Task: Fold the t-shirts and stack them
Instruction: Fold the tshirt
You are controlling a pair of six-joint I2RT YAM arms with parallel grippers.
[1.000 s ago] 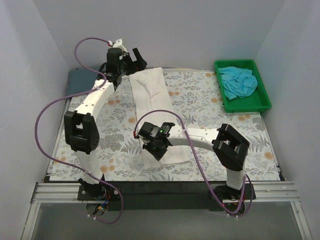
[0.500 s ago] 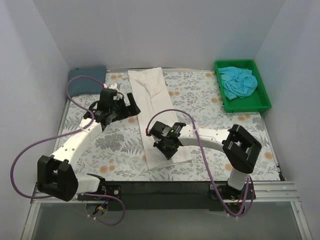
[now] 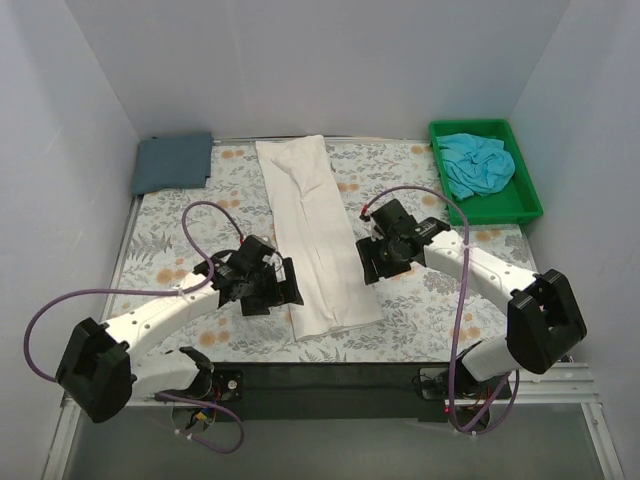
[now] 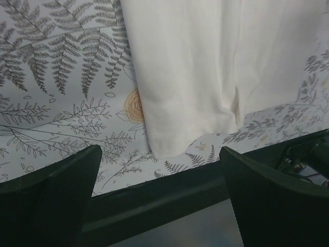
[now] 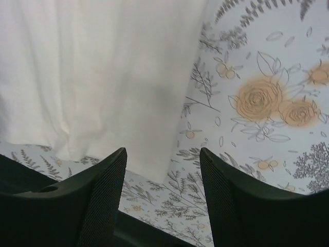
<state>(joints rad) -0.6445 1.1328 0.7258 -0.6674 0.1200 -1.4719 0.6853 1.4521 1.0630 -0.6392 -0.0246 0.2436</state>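
Turquoise t-shirt (image 3: pixel 478 163) is bunched in green tray (image 3: pixel 492 208). Left gripper (image 3: pixel 280 290) and right gripper (image 3: pixel 368 262) are held spread, nothing gripped.

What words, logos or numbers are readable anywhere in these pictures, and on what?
None can be read.
The white shirt, grey shirt and turquoise shirt show plain cloth, no print in view.
The tray bears no label.
The table cover has only flowers and ferns.
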